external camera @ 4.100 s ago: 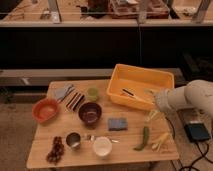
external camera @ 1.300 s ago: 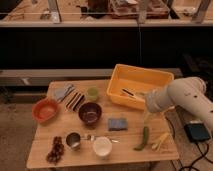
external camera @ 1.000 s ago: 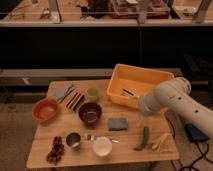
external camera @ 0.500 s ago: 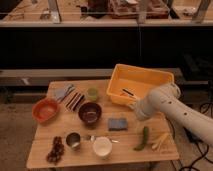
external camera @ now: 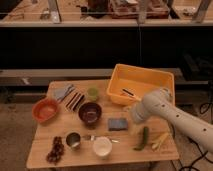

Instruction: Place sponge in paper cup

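Wooden tabletop [external camera: 125, 153] carries: yellow bin [external camera: 150, 85] rear right; orange bowl [external camera: 45, 110] left; dark bowl [external camera: 90, 113] centre; metal cup [external camera: 73, 140] beside grapes [external camera: 55, 149], front left; green pepper [external camera: 143, 138] front right.

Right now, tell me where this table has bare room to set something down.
Bare wood lies between the orange bowl and the purple grapes, and along the front edge between the white paper cup and the green vegetable. The centre is crowded; the pincer hangs beside the blue sponge.

The blue-grey sponge [external camera: 118, 124] lies flat on the counter [external camera: 41, 146] near frame centre. The white paper cup [external camera: 102, 147] stands upright, apart, to its lower left. The tool [external camera: 132, 119] is just right of the sponge.
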